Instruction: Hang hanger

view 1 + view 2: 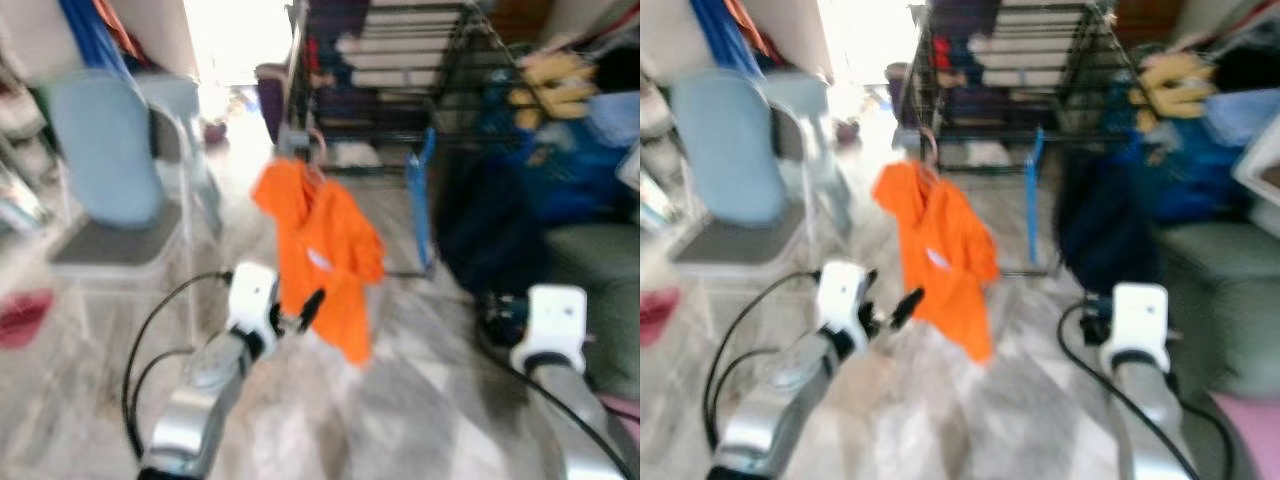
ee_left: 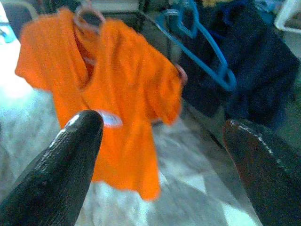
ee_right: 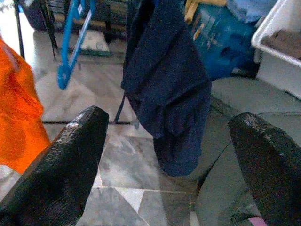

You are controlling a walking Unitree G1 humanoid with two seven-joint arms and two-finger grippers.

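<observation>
hanging orange shirt (image 1: pixel 322 250) on hanger (image 2: pixel 87 16)

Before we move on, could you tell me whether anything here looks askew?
The orange shirt hangs lopsided on its pink hanger from the black rack, one shoulder drooping lower. Nothing looks spilled or damaged.

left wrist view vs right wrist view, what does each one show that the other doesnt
Left wrist view alone: the pink hanger carrying the orange shirt, hung on the black rack, with the left hand open toward it.

Right wrist view alone: the grey cushion and the right hand open toward the navy garment.

Both: the orange shirt, a blue hanger, the navy garment, the white bin and the marble floor.
</observation>
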